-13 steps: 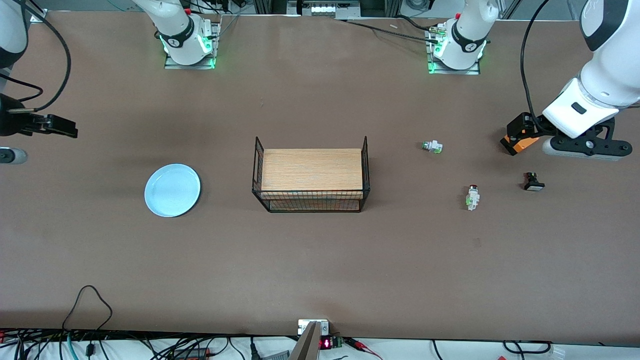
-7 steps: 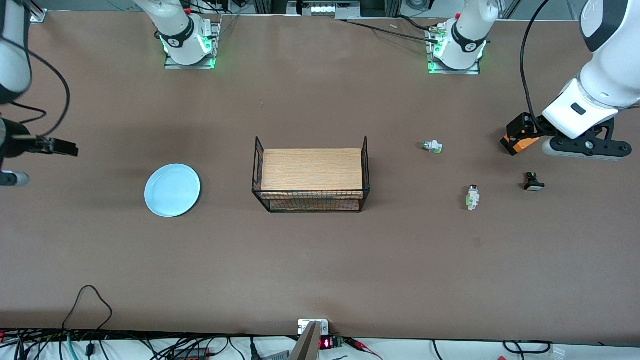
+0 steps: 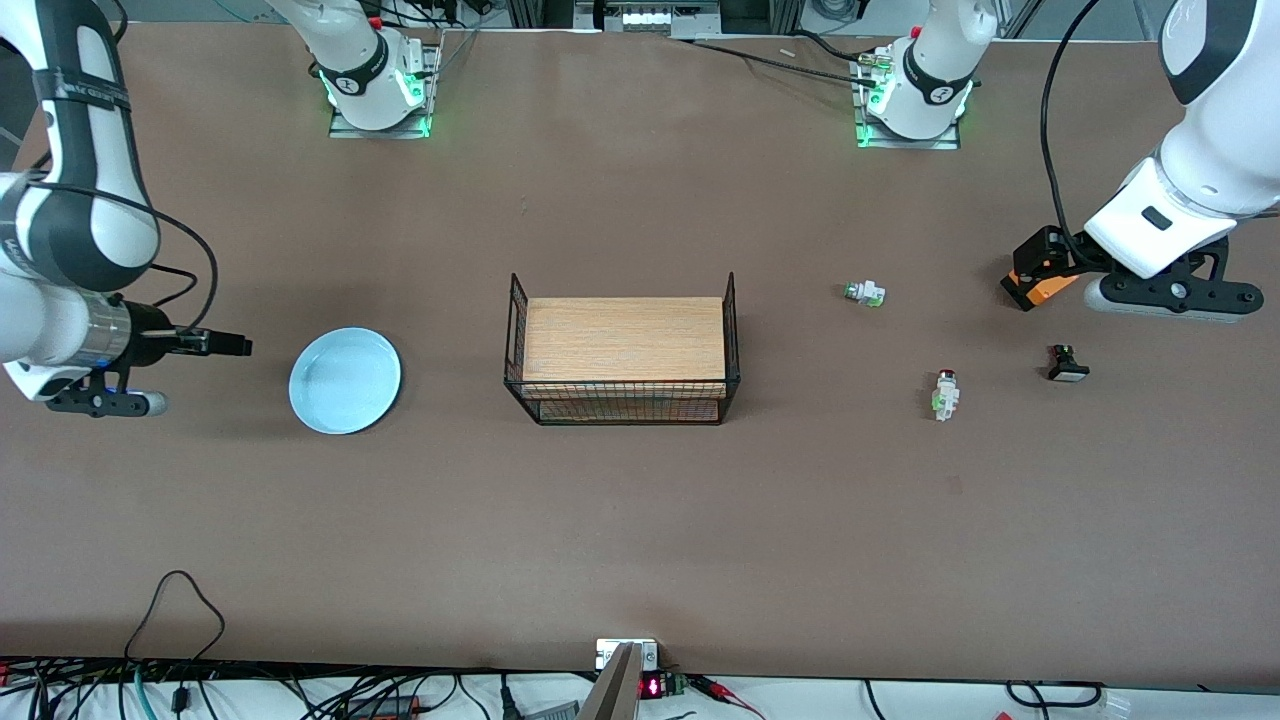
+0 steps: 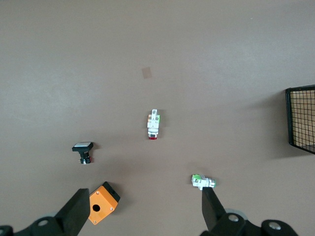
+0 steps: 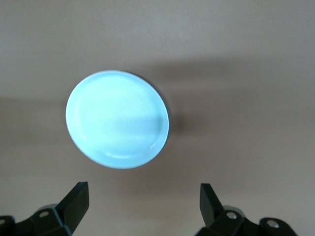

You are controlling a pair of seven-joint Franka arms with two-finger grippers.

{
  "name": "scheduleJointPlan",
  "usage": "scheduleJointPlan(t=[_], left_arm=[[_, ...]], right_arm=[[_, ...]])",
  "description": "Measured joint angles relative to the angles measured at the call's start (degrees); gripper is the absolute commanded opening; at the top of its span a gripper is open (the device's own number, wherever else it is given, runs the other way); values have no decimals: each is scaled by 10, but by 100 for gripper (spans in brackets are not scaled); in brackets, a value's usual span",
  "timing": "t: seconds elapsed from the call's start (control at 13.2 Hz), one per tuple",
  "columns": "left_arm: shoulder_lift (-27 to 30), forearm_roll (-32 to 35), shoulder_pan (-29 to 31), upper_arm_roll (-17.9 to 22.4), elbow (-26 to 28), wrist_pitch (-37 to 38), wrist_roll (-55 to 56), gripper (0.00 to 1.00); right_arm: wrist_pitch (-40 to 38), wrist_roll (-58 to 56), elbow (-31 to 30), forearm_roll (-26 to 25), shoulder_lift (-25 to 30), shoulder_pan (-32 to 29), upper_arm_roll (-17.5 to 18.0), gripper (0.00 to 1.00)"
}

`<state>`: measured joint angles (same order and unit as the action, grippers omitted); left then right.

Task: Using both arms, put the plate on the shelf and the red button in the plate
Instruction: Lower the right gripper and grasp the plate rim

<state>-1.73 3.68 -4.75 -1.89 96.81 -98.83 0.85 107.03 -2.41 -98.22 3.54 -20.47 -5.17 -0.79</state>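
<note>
Pincers both gape, right pincer (image 5: 142, 201) above smooth round plate (image 3: 345, 380), left pincer (image 4: 142, 214) over brown table (image 3: 640, 520).

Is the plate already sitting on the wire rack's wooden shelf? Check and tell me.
No, the plate lies flat on the table toward the right arm's end, apart from the wire rack, whose wooden shelf is bare.

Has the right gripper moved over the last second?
Yes. The right gripper, open, has swung in from the table's edge toward the plate, which has stayed put. It now hangs just short of the plate's rim.
</note>
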Motion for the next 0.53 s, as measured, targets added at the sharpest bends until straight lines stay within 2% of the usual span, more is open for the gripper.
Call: scheduleJointPlan(t=[0.53], left_arm=[[0,0,0,0,0,0,0,100]], right_arm=[[169,-12,-96,0,-36,-5,2,100]])
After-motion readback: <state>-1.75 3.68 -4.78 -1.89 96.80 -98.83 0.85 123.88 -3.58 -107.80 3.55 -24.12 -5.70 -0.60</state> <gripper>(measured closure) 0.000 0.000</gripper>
